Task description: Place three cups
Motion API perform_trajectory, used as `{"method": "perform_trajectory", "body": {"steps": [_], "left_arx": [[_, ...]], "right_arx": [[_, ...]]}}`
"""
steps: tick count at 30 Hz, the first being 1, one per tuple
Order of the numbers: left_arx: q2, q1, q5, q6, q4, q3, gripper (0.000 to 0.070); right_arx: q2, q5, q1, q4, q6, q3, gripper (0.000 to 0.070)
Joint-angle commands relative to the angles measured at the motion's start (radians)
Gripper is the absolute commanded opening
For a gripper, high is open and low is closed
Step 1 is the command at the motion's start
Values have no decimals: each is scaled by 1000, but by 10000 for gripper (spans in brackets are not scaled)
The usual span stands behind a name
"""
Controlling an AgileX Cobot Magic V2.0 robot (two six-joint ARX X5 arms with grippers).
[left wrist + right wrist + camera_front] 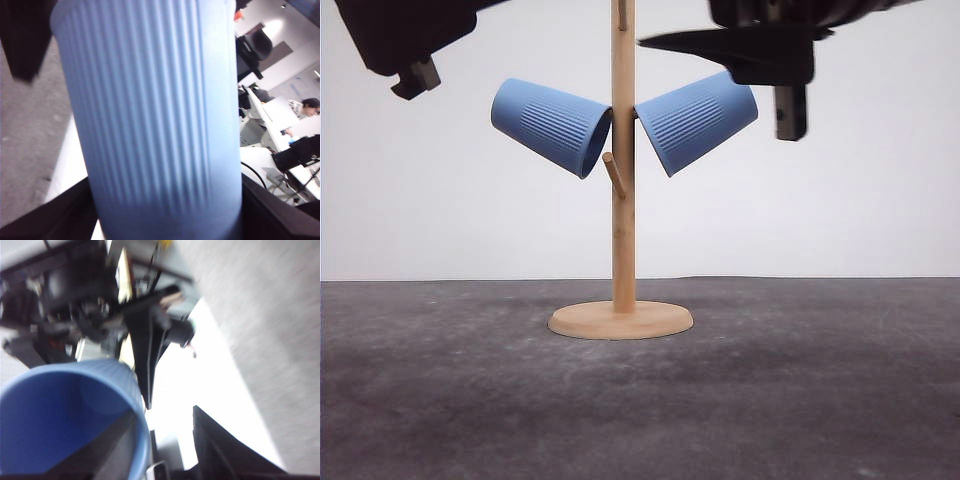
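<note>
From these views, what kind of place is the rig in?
Likely a lab or office test bench: a plain white backdrop behind a dark grey table, and desks with a seated person in the left wrist view.

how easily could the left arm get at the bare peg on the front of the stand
Probably yes, with a detour. The peg is bare, but the left cup hangs between it and the left hand, so the hand would likely come round in front.

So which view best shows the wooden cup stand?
The front view: the wooden stand appears nearly whole, base, post and a bare peg, with two cups hanging on it. Both wrist views give cup close-ups instead.
</note>
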State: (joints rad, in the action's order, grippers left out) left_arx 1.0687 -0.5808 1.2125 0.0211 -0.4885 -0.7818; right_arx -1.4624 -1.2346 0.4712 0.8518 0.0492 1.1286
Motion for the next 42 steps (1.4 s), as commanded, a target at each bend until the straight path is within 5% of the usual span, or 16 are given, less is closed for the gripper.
{"method": "perform_trajectory", "body": {"steps": [1,9,17,30,42], "left_arx": [[10,-9,2,10,10,-16,425],[10,-8,-99,92,11,-16,425],[11,-8,-285,370,33,-16,425],[13,2,-529,891,305,-16,431],[143,105,-480,1001,393,-16,431]], "right_arx": [[22,-7,-32,-5,-25,6,216],[97,-49,-188,-1,-36,6,216],[168,-48,-301,18,-63,6,216],[176,-40,-318,33,-110,6,216],[176,-40,-317,40,-138,6,216]]}}
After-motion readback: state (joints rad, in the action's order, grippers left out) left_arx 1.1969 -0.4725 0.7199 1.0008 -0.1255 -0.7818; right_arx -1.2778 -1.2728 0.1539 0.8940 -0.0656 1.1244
